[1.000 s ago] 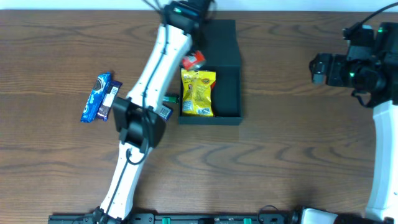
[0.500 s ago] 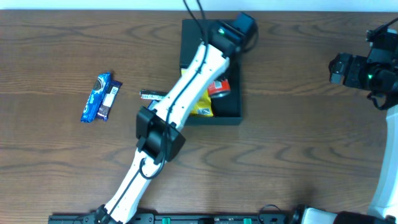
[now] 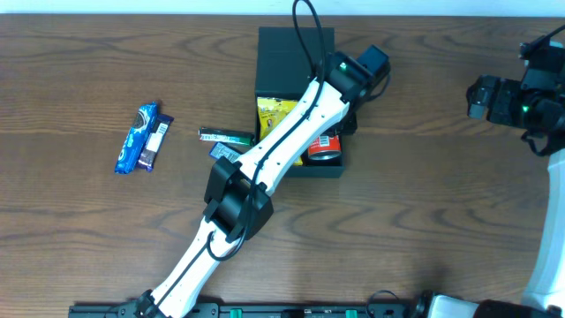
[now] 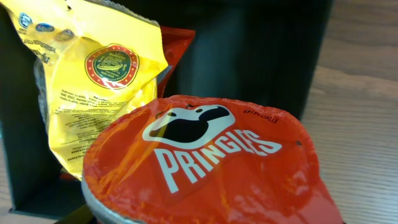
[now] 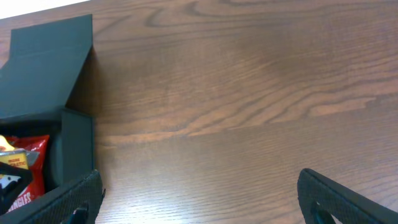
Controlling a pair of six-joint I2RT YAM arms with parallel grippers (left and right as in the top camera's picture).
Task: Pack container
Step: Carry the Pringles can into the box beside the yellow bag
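The black container (image 3: 295, 53) lies open at the table's far middle, its lid flap folded back. A yellow snack packet (image 3: 275, 119) lies in its left part. My left gripper (image 3: 335, 131) reaches over the box's right part, shut on a red Pringles can (image 3: 325, 147). The can's lid (image 4: 205, 162) fills the left wrist view, with the yellow packet (image 4: 99, 81) beside it against the box wall (image 4: 261, 56); the fingers are hidden. My right gripper (image 3: 478, 97) is open and empty, far right of the box. The right wrist view shows its spread fingers (image 5: 199, 199) and the box (image 5: 53, 68) at left.
A blue Oreo packet (image 3: 134, 140) and a dark bar (image 3: 155, 141) lie at the left. A green-edged bar (image 3: 225, 135) and a small blue packet (image 3: 223, 151) lie just left of the box. Bare wood (image 5: 249, 112) lies between the box and the right gripper.
My left arm has swung right over the box, carrying the Pringles can from the box's back left to its front right. The right gripper shifted slightly right, then stayed still.
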